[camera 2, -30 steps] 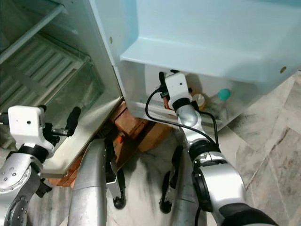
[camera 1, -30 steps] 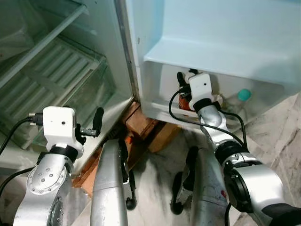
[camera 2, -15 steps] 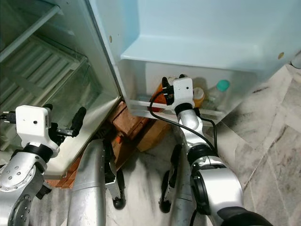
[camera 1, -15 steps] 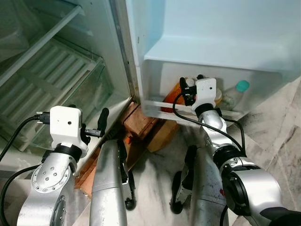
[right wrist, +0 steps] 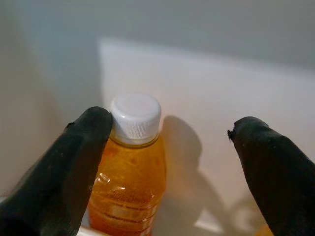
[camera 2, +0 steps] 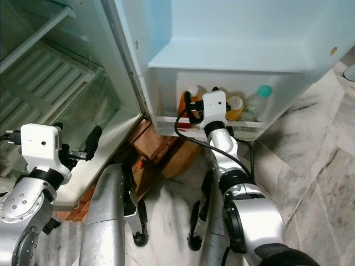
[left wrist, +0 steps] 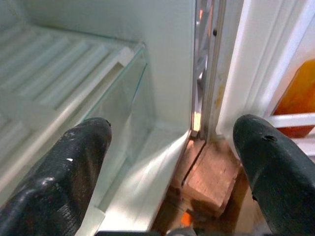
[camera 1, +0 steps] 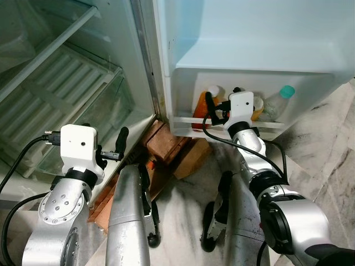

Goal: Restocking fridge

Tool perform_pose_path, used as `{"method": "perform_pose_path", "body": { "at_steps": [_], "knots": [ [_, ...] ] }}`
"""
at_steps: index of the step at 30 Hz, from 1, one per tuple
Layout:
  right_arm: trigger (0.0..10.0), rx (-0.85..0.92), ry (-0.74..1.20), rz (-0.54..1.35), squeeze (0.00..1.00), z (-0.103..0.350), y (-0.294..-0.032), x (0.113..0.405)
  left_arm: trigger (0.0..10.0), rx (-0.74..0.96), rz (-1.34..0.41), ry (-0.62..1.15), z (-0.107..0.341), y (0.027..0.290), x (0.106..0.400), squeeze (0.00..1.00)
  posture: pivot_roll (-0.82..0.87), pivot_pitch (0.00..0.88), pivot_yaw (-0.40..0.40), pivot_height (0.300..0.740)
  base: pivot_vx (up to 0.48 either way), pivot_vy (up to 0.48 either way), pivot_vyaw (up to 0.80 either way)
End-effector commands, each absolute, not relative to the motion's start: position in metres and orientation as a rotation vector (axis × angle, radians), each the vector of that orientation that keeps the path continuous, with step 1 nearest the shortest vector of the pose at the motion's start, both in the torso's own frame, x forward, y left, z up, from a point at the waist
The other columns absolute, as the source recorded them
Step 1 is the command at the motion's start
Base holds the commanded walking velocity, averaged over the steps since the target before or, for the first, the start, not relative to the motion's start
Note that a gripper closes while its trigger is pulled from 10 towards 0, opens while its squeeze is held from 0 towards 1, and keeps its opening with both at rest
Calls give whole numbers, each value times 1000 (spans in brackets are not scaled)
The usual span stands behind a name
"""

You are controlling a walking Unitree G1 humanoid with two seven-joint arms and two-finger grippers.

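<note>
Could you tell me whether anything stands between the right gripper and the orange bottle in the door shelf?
Nothing visible does. The right gripper is open and faces the orange bottle directly; one finger is at its white cap. The shelf rail crosses low in front of the bottle, below the cap.

— What's in the door shelf [camera 1: 222, 123] from where I sit?

— I see three bottles in a row: the white-capped bottle [camera 1: 203, 105] leftmost, a second bottle [camera 1: 257, 106] beside it, a third bottle [camera 1: 275, 102] rightmost.

— And my grippers?

— My right gripper [right wrist: 172, 162] is before that leftmost one, fingers spread. My left gripper [left wrist: 170, 162], fingers apart, is near the crisper drawer [camera 1: 102, 108], with bricks [camera 1: 175, 149] below the door.
</note>
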State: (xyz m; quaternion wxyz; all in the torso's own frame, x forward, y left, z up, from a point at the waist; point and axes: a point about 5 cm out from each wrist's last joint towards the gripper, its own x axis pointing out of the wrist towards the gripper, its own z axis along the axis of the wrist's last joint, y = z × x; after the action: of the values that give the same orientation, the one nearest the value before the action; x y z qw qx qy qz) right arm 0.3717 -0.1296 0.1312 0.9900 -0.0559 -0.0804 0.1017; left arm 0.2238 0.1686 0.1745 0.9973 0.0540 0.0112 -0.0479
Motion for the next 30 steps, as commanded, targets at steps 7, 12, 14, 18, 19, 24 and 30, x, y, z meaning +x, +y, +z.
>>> {"method": "perform_pose_path", "body": {
  "at_steps": [7, 12, 14, 18, 19, 24, 30],
  "knots": [
    [10000, -15, -183, 287, 0, 140, -121, 373, 10000, 124, -57, 18, 171, 174, 230, 0, 303, 226, 14, 522, 0, 0, 0],
    [10000, 34, -190, 372, 0, 145, -116, 370, 10000, 104, -40, 7, 168, 172, 239, 0, 265, 182, -5, 522, 0, 0, 0],
    [10000, 63, -187, 404, 0, 145, -113, 366, 10000, 96, -38, 4, 166, 171, 241, 0, 243, 157, -10, 522, 0, 0, 0],
    [10000, 115, -180, 428, 0, 141, -110, 354, 10000, 82, -34, 10, 160, 169, 242, 0, 218, 122, -20, 522, 0, 0, 0],
    [10000, 120, -182, 440, 0, 139, -108, 347, 10000, 79, -34, 15, 156, 169, 241, 0, 214, 117, -21, 522, 0, 0, 0],
    [10000, 97, -189, 374, 0, 132, -108, 319, 10000, 79, -35, 22, 147, 169, 238, 0, 198, 55, -36, 522, 0, 0, 0],
    [10000, 121, -182, 253, 0, 126, -119, 302, 10000, 84, -10, -22, 148, 174, 245, 0, 186, 0, -39, 522, 0, 0, 0]
  ]
}}
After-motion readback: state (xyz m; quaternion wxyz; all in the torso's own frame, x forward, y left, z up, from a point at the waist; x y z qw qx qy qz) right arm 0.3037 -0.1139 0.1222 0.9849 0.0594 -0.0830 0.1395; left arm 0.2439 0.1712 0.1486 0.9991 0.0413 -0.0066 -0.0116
